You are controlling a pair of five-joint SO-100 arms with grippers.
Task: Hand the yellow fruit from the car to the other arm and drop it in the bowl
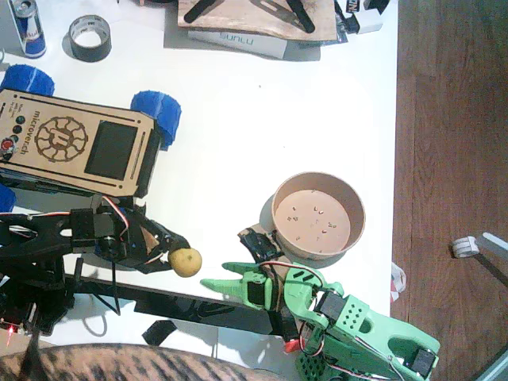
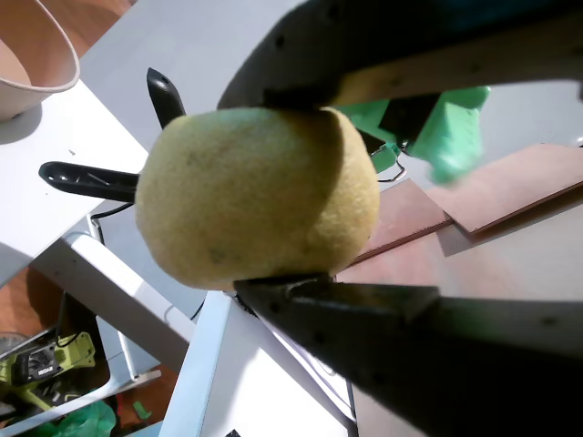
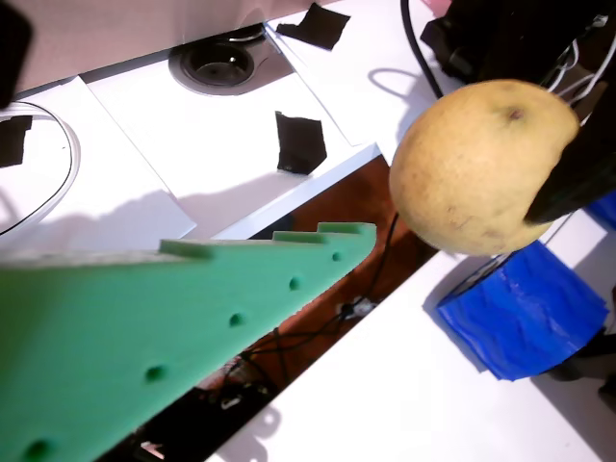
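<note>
Yellow fruit [image 1: 186, 261] clamped in left claw [image 1: 176, 258], near right claw [image 1: 226, 283].

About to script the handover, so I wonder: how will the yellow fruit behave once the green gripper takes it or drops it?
The yellow fruit looks round, so it would probably roll. Its skin seems matte and undented between the jaws, suggesting firm and fairly grippable.

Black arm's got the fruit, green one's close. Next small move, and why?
Probably ease the right tool forward so its open jaws straddle the yellow fruit. The left tool grips the fruit clear of the car; the green tips stop just short of it, so nothing can close yet. The bowl comes after.
</note>
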